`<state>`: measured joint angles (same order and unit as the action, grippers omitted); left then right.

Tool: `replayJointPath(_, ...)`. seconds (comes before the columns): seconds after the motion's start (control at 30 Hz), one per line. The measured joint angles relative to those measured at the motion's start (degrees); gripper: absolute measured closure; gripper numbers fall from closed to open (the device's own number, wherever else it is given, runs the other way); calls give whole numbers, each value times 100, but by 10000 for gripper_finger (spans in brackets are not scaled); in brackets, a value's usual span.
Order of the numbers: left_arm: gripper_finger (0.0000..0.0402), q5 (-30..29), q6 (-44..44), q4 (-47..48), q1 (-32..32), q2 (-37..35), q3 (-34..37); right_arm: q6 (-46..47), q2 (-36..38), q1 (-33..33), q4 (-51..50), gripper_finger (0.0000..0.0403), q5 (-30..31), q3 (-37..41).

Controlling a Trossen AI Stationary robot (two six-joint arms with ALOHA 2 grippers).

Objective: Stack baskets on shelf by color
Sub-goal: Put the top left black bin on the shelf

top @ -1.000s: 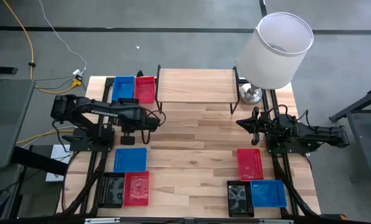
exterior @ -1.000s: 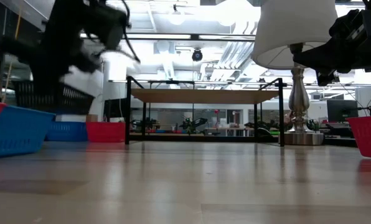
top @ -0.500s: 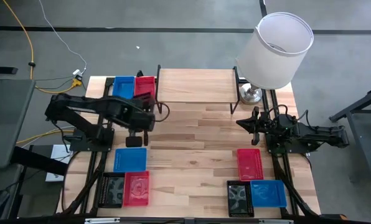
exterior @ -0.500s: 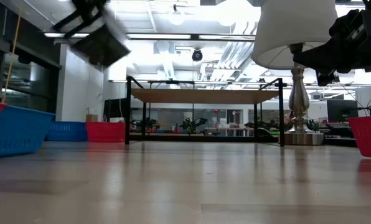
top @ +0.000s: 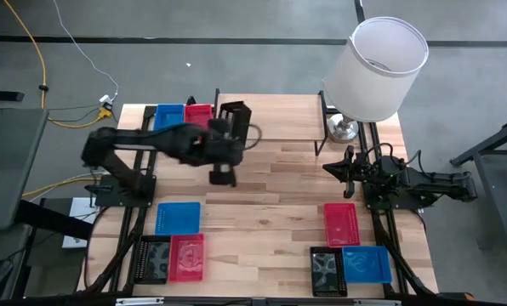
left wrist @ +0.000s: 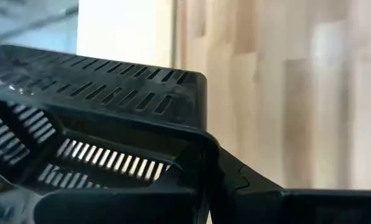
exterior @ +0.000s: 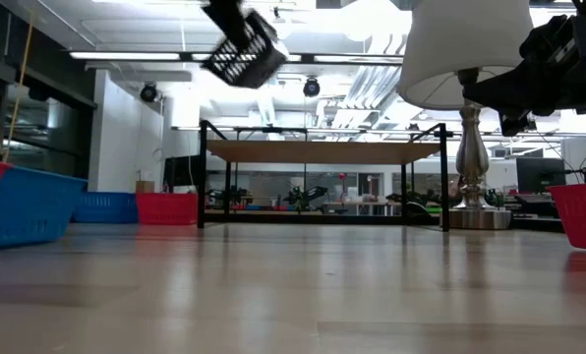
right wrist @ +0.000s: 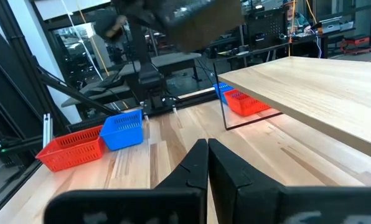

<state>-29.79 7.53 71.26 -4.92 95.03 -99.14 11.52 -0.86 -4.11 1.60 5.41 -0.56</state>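
Left gripper (top: 230, 136) clamped on a black basket (top: 235, 121), held in the air over the left end of the shelf (top: 270, 117); low view shows that basket (exterior: 242, 44) tilted, well above the plank top (exterior: 322, 151), not touching it. Left wrist view: the basket's slotted wall (left wrist: 104, 112) fills about the left half of the view, light wood behind it. Right gripper (top: 347, 167) hangs above the table's right side, near the lamp base (top: 343, 129), fingers pressed together with nothing between them; right wrist view shows the two dark fingers (right wrist: 198, 163) meeting at the tips. Shelf stands at the far edge of the table (top: 270, 212), bare plank top, black legs. Blue basket (top: 168, 121) and red basket (top: 197, 121) sit side by side just left of the shelf, touching or nearly so. Near left: a blue basket (top: 178, 218), below it a black basket (top: 153, 259) beside a red basket (top: 186, 257). Near right: a red basket (top: 341, 224), below it a black basket (top: 327, 271) next to a blue basket (top: 366, 263). Lamp with white shade (top: 378, 68) at the far right corner, just beside the shelf's right end. Low view: red and blue baskets (exterior: 23, 204) close at the left edge, another red one (exterior: 580, 214) at the right edge.
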Motion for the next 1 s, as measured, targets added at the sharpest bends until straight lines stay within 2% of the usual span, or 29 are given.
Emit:
replayJointPath(0.2, 401, -84, -239, 1126, -674, 1082, -948, -1, 4, 1, 1, 402, 0, 0)
replayJointPath(0.4, 401, -61, -15, 1243, -947, 1618, -1350, -1, 6, 1, 1, 402, 2, 0)
replayJointPath(1.0, 392, -242, -29, 1346, -1052, 1857, -1346, 0, 7, 1, 1, 402, 0, 0)
